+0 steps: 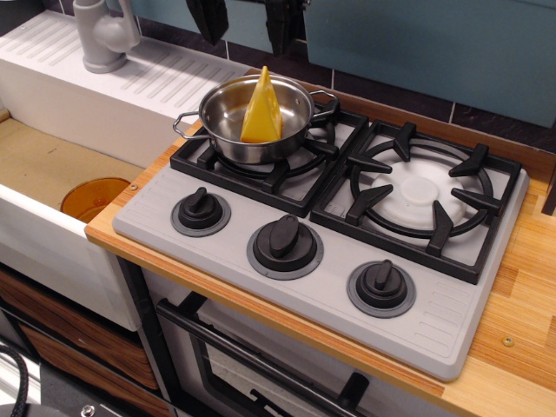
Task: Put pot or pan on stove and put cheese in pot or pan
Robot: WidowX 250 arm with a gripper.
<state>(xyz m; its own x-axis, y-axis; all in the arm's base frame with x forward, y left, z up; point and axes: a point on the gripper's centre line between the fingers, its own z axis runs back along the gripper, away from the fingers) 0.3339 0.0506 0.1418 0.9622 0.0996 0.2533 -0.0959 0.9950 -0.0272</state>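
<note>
A shiny steel pot (226,122) with two loop handles sits on the left burner grate of the grey stove (304,287). Inside it a yellow cheese wedge (261,109) stands upright, leaning on the pot's wall. My gripper (244,22) hangs above the pot at the top edge of the picture, open, with nothing between its two black fingers (208,19); only their tips show.
The right burner grate (423,195) is bare. Three black knobs (285,241) line the stove's front. Left of the stove lies a sink with an orange round cup (94,197) in it, a grey faucet (102,35) behind, and a wooden counter (521,295) on the right.
</note>
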